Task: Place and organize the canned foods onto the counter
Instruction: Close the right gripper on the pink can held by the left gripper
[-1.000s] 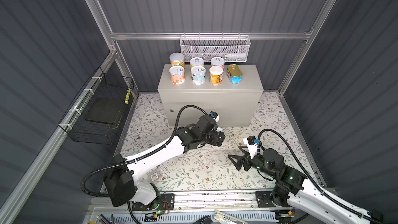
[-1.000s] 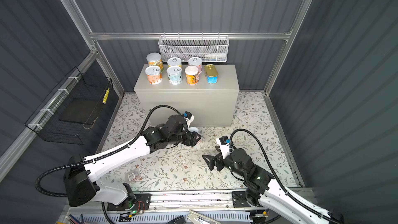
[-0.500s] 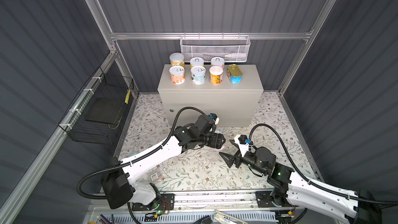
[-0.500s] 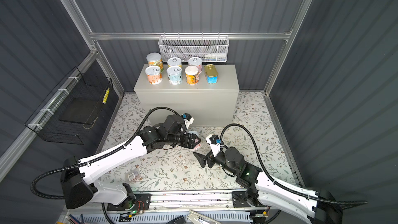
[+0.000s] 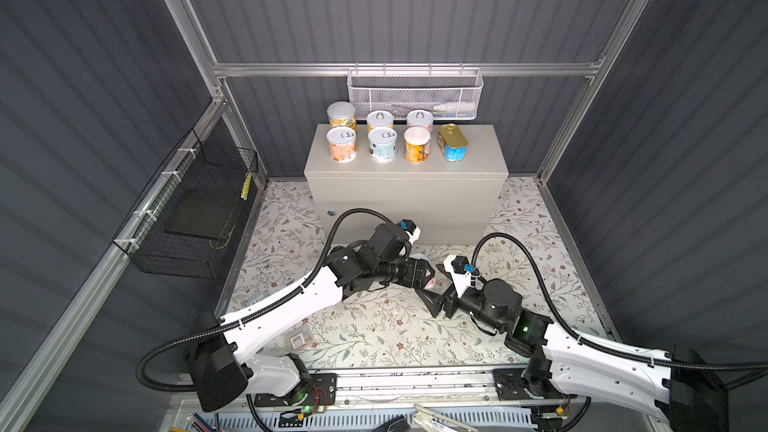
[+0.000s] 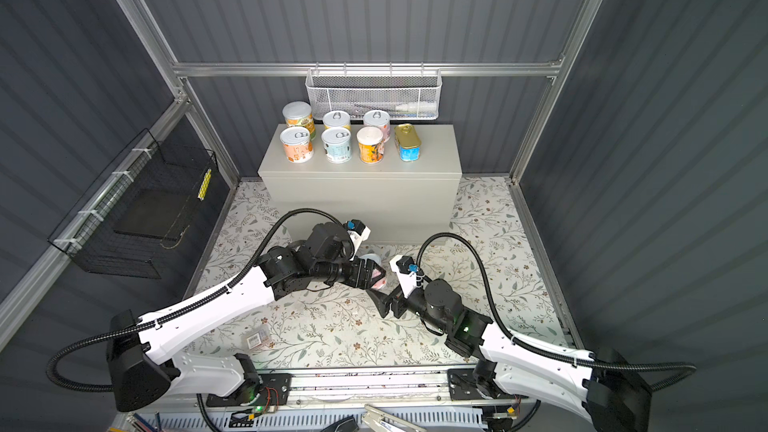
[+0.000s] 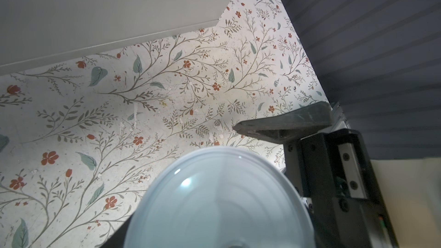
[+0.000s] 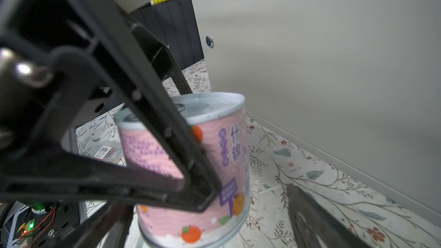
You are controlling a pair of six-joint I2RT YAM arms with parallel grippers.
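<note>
A pink-labelled can point(image 8: 226, 144) with a silver pull-tab top stands upright low over the floral floor in front of the counter point(image 5: 478, 151). My left gripper point(image 5: 428, 278) is shut on the pink can point(image 5: 431, 281) from the side; one of its fingers point(image 8: 167, 151) crosses the label. In the left wrist view the can's pale top point(image 7: 219, 199) fills the foreground. My right gripper point(image 5: 436, 289) is open, with its fingers standing either side of the can, apart from it. Several round cans point(image 5: 382, 143) and a gold tin point(image 5: 452, 141) stand on the counter top.
A white mesh basket point(image 5: 413, 93) hangs on the back wall above the counter. On the left wall is a black wire basket point(image 5: 195, 218). A small clear packet with a barcode point(image 5: 300, 339) lies on the floor near the left arm's base.
My right arm has swung left and forward, bringing its open gripper up to the pink can. The left gripper has shifted slightly towards it, still holding the can.
</note>
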